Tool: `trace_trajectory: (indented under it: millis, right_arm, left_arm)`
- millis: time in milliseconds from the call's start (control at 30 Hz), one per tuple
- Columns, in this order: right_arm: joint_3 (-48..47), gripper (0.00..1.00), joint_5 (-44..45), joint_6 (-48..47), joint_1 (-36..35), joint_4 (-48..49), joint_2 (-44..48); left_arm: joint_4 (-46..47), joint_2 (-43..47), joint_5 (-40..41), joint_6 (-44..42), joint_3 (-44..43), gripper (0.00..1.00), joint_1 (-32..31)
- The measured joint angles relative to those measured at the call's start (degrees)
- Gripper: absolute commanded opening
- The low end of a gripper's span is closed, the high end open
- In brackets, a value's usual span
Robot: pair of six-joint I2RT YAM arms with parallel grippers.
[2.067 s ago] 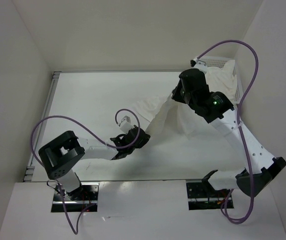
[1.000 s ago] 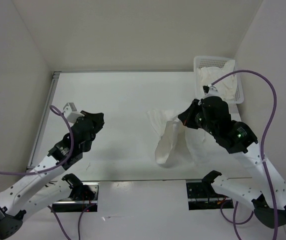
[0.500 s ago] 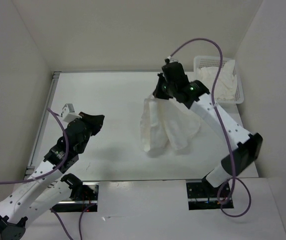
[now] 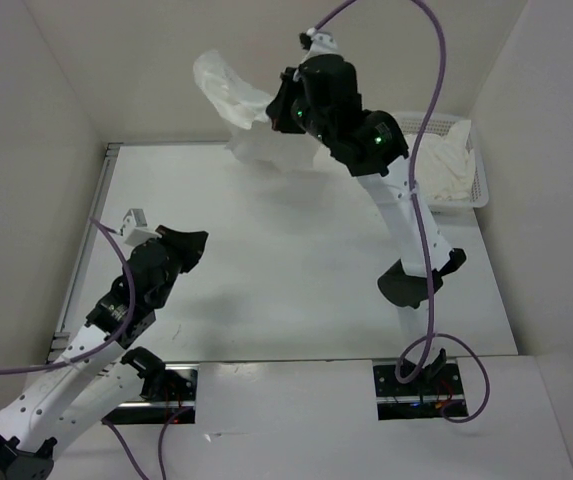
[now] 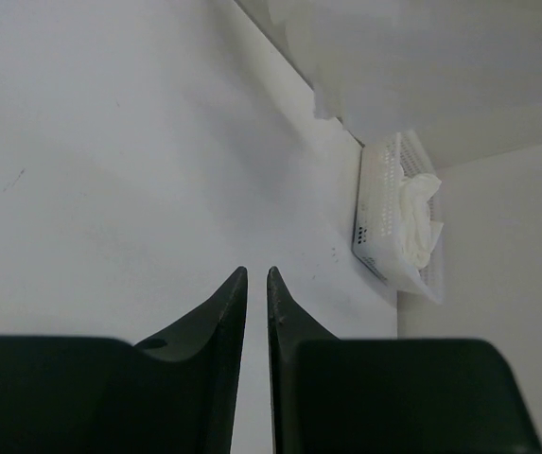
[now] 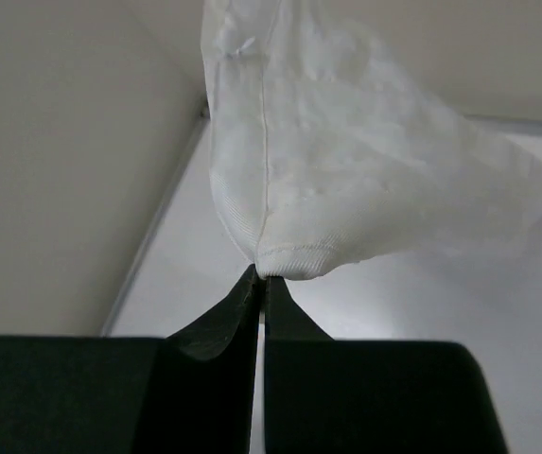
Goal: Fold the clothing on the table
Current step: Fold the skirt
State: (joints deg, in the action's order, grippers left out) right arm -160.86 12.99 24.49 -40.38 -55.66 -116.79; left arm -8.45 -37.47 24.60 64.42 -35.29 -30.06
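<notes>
Clothing of thin white ribbed fabric, its hem clenched in the right tool, looks light and limp, best held by hems.

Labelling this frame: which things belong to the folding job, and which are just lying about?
Job:
- garment, lifted, pinched in the right tool
- table
- left tool, slightly open, holding nothing

Lying about:
- basket in the far right corner
- cloth heap inside it
</notes>
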Motion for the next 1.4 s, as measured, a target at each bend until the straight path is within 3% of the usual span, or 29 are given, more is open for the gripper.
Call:
trace_trajectory:
  millis: [133,233,367,500,633,667,700,767,800,833,967,1033,1067,1133,1400]
  right_arm:
    - [9.0,0.01,1.6,0.3,-4.9,-4.4,-0.1]
    - [26.5,0.01,2.2,0.7,-6.8,-3.5,1.2]
    - [57.9,0.01,0.5,2.9,-7.1,-1.7,5.8]
    - [79.1,0.01,-2.8,6.4,-7.4,-2.6,15.4]
    - [91.2,0.03,-7.6,10.3,-8.4,-2.3,30.3]
    - [93.3,0.05,-8.3,11.1,-9.0,-2.2,33.0]
    - [95.4,0.06,-9.3,11.9,-9.6,-2.1,35.2]
    - [98.4,0.37,-10.6,13.3,-10.3,-2.0,36.4]
    - [99.6,0.43,-11.1,13.8,-10.4,-1.9,36.3]
    - [100.9,0.43,-11.8,13.9,-10.5,-1.8,35.6]
    - [102.1,0.51,-12.2,14.5,-10.6,-1.7,34.8]
    - [101.5,0.51,-11.4,14.7,-10.6,-1.8,34.8]
    - [101.0,0.51,-10.9,14.7,-10.6,-1.9,34.8]
    - [99.6,0.51,-9.7,14.9,-10.6,-2.1,34.8]
    - [94.9,0.52,-5.0,16.1,-10.5,-2.5,35.0]
  left_arm:
    - [0.0,0.0,-0.5,0.0,0.1,0.21,0.4]
    - [0.0,0.3,-0.9,0.0,0.1,0.22,0.7]
    - [0.1,1.8,-1.0,0.0,1.0,0.22,1.1]
    - [-0.1,3.0,-1.0,0.0,1.9,0.22,1.5]
    - [0.0,2.7,-1.1,-0.1,1.9,0.27,1.6]
    - [0.3,2.6,-1.4,-0.1,2.0,0.29,1.7]
    - [1.0,2.2,-1.7,-0.2,2.2,0.39,1.9]
    - [2.6,1.6,-3.3,-1.2,3.2,0.65,2.1]
    - [3.2,1.2,-4.2,-1.6,3.8,0.87,2.1]
    - [3.8,0.8,-5.5,-1.9,4.5,0.91,2.1]
    - [4.7,2.5,-9.1,-1.3,8.9,0.92,2.6]
    - [3.8,7.0,-10.0,-0.8,11.9,0.83,3.2]
    - [2.9,10.0,-10.6,-0.2,13.3,0.74,3.7]
    - [1.4,16.3,-12.0,1.0,16.1,0.7,4.8]
    - [-4.5,27.6,-17.1,7.9,25.8,0.69,5.7]
